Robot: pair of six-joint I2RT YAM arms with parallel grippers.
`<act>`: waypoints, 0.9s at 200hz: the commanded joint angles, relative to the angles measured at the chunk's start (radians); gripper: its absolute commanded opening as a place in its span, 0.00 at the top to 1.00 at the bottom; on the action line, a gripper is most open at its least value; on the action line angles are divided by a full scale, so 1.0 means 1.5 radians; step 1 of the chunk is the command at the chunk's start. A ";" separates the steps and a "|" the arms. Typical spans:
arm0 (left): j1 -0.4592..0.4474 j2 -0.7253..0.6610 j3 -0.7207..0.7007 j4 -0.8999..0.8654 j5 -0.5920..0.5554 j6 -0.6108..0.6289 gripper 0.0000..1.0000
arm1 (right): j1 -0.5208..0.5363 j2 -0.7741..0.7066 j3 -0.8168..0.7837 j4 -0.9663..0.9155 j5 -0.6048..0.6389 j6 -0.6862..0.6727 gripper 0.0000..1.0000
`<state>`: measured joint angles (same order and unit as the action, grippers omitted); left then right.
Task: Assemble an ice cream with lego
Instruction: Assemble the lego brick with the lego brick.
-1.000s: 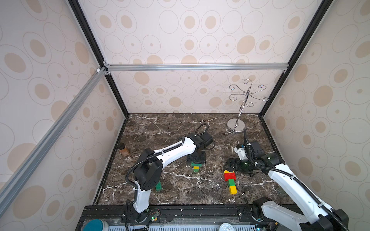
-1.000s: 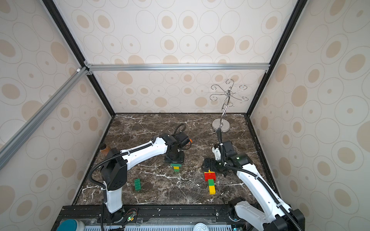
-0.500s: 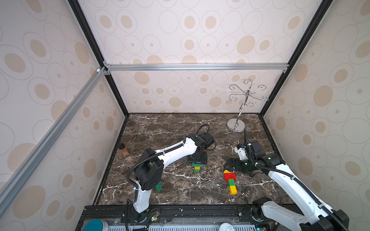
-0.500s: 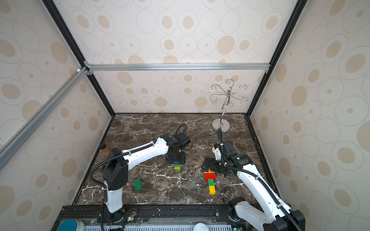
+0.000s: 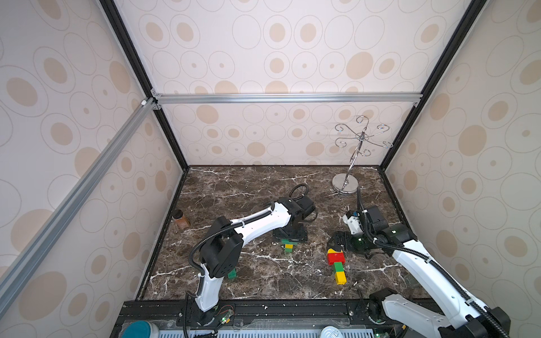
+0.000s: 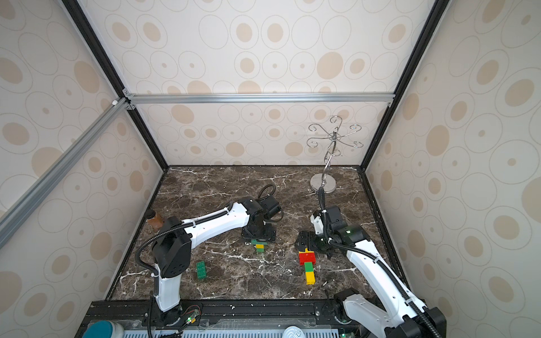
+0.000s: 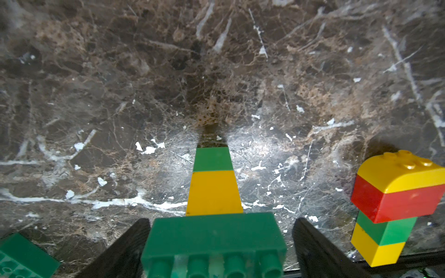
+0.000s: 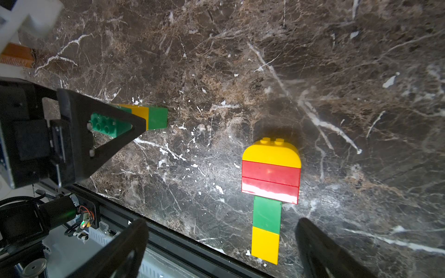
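Gaps both sides of green brick (image 7: 214,238) inside spread left claw (image 7: 221,219); right claw (image 8: 221,221) wide, empty; open marble (image 7: 216,72) ahead.

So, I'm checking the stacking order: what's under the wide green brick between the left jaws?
Under the wide green brick comes a yellow brick, then a small green brick standing on the table. The studs joining them are covered, so how fully they are pressed together cannot be seen.

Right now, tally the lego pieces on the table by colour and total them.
Green: 4, the loose green brick, two in the small stack, one in the ice cream.
Yellow: 3, one in the small stack, two in the ice cream.
Red: 2, both in the ice cream.
Total: 9.
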<state>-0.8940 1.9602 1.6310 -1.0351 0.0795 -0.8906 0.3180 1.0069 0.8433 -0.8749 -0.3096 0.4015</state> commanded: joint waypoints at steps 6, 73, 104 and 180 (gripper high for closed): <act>-0.005 -0.024 0.033 -0.028 -0.036 0.002 0.00 | -0.008 -0.012 0.013 -0.016 0.010 -0.009 0.01; 0.002 -0.155 -0.002 -0.037 -0.119 -0.030 0.00 | -0.008 -0.009 0.012 -0.016 0.007 -0.013 0.02; 0.041 -0.258 -0.112 -0.031 -0.121 -0.078 0.00 | -0.009 -0.005 0.019 -0.017 0.005 -0.015 0.02; 0.185 -0.512 -0.441 0.007 -0.099 -0.106 0.00 | -0.009 0.003 0.028 -0.020 -0.003 -0.018 0.02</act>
<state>-0.6415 1.2606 1.0462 -1.0340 -0.0689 -1.0203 0.3130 1.0042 0.8547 -0.8795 -0.3111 0.3935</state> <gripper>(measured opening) 0.998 0.985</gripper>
